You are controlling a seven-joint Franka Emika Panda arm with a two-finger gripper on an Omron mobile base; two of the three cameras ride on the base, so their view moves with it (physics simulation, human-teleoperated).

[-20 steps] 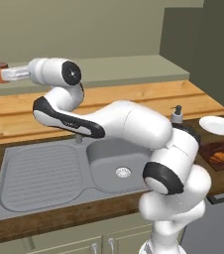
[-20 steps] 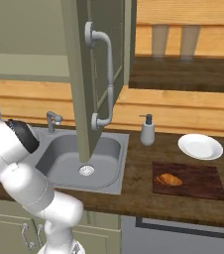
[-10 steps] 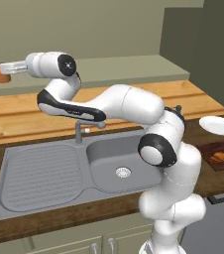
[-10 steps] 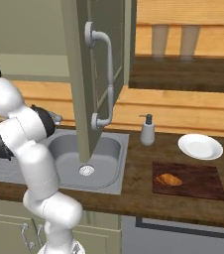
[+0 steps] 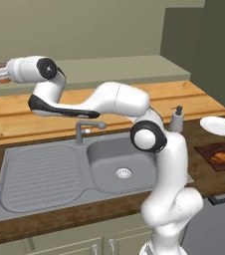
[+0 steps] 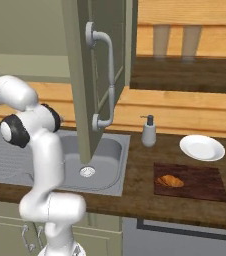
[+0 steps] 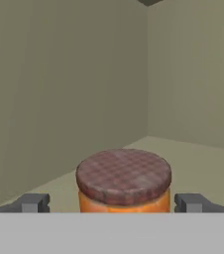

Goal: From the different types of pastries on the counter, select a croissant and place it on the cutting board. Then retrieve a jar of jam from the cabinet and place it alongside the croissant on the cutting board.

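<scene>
my tool (image 7: pixel 113 202) is spread wide with a finger tip on each side of the jar of jam (image 7: pixel 123 181), which stands upright on the cabinet shelf (image 7: pixel 198 163) dead ahead between them, near the shelf's front edge, not yet pinched.

Nothing legible anywhere. Checked lid of the jar of jam (image 7: pixel 123 174) at lower centre of the hand view: pattern only, no lettering. Soap dispenser (image 6: pixel 149 132) near centre of the right base view: plain, no label.
</scene>
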